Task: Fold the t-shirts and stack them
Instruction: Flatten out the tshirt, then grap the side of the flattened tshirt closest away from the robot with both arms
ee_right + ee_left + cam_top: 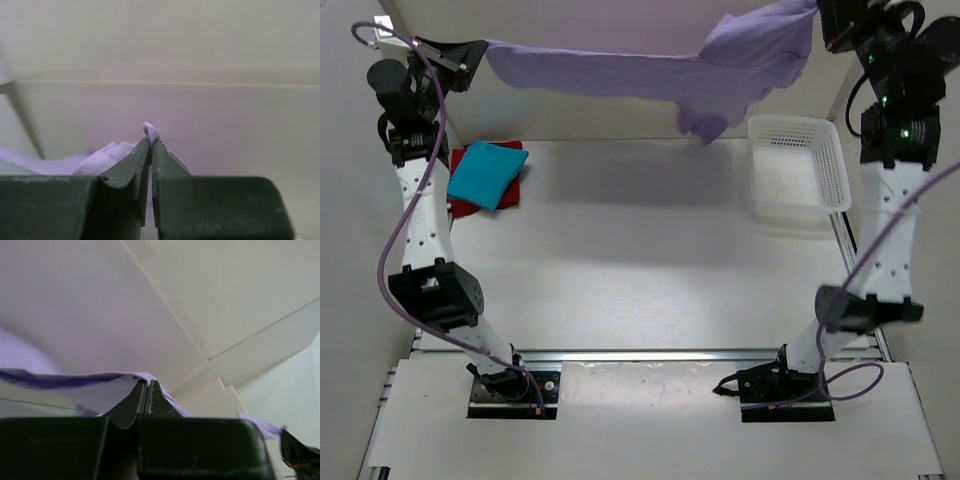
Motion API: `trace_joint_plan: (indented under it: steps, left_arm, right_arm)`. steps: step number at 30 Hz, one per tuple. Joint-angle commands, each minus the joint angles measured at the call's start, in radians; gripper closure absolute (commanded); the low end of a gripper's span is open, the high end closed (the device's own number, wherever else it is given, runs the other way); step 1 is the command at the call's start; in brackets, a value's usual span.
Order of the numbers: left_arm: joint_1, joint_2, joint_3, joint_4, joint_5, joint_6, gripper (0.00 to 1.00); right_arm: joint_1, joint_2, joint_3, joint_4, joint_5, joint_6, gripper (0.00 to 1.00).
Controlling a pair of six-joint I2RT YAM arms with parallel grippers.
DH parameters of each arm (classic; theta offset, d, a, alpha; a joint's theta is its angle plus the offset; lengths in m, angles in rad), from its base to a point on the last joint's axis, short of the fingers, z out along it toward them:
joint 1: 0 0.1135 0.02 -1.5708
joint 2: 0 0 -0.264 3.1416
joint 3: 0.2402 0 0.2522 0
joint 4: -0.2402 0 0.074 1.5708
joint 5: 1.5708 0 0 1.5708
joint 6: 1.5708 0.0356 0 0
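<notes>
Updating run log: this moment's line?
left gripper shut on lavender shirt | right gripper same | shirt stretched aloft | teal shirt on red shirt

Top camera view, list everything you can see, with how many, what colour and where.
lavender t-shirt: one, light purple, stretched in the air across the far side
teal t-shirt: one, teal blue, folded, far left, on the red one
red t-shirt: one, dark red, under the teal one
basket: one, white lattice, far right
table: one, white
left arm: one, white and black, raised at left
right arm: one, white and black, raised at right
left fingers: shut on the lavender t-shirt
right fingers: shut on the lavender t-shirt
</notes>
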State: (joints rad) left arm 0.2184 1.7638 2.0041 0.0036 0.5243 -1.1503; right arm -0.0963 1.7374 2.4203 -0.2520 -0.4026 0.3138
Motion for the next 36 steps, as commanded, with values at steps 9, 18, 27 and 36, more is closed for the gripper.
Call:
trace_joint_plan:
  steps: [9,18,27,36]
  left_arm:
    - [0.081,-0.493,-0.986,0.177,0.013,0.103,1.00]
    - [0.162,-0.584,-1.521,0.083,0.029,0.320,1.00]
    - [0.194,-0.796,-1.566,-0.261,0.004,0.564,1.00]
    - [0.133,-0.762,-1.516,-0.202,-0.044,0.486,1.00]
  right_arm:
    - [0.243,-0.623,-1.239,0.057,0.178,-0.082,1.00]
    - [0.357,-0.996,-1.875,-0.088,0.248,0.092,1.00]
    - [0.601,-1.466,-1.928,-0.471,0.385,0.425,1.00]
    - [0.894,-1.341,-1.836,-0.492,0.740,0.454,1.00]
